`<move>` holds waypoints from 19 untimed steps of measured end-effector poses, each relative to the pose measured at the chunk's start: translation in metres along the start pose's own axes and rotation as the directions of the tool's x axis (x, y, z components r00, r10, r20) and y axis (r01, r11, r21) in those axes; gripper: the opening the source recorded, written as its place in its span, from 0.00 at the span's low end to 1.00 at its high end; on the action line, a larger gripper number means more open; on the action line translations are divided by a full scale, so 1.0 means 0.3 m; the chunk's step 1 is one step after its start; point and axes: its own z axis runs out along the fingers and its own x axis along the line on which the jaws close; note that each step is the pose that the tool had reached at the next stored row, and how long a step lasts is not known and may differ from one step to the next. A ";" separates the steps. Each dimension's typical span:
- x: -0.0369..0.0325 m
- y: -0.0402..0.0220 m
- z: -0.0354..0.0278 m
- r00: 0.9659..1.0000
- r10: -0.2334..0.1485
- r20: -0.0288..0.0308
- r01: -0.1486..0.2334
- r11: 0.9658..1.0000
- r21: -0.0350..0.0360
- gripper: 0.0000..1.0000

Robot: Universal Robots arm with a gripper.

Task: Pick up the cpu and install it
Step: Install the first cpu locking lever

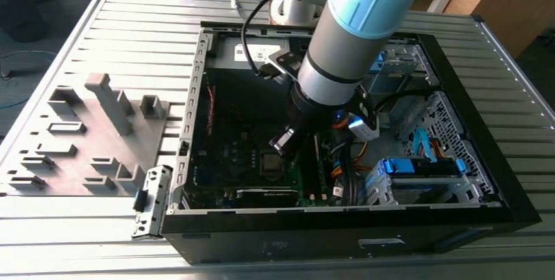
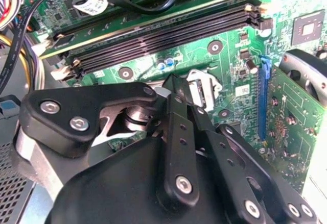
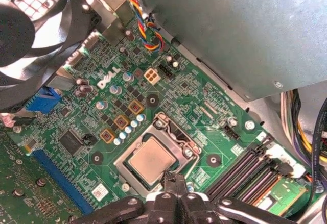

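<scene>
we've got the black gripper (image 3: 176, 196) down over the green motherboard (image 3: 204, 99), flat square cpu (image 3: 152, 159) with its matte silver-grey lid sitting in the metal socket frame (image 3: 168, 127) just ahead of the fingertips, the jaws are closed, nothing visibly held, 4 long black ram slots (image 2: 168, 38) nearby

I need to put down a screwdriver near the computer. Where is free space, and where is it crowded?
The ribbed table is bare along the exterior view's right of the computer case, and in front of it. On the left, the grey fixture block takes room. Inside the case, it is crowded around the cpu.
</scene>
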 end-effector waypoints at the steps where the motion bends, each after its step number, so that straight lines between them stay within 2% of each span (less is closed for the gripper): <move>1: 0.001 -0.002 0.003 1.000 0.000 0.000 0.000 1.000 0.000 0.11; 8: 0.006 -0.009 0.022 1.000 0.002 -0.004 -0.002 1.000 0.004 0.11; 13: 0.009 -0.010 0.038 1.000 0.004 -0.004 -0.004 1.000 0.004 0.11; 19: 0.009 -0.010 0.039 1.000 0.004 -0.004 -0.004 1.000 0.004 0.11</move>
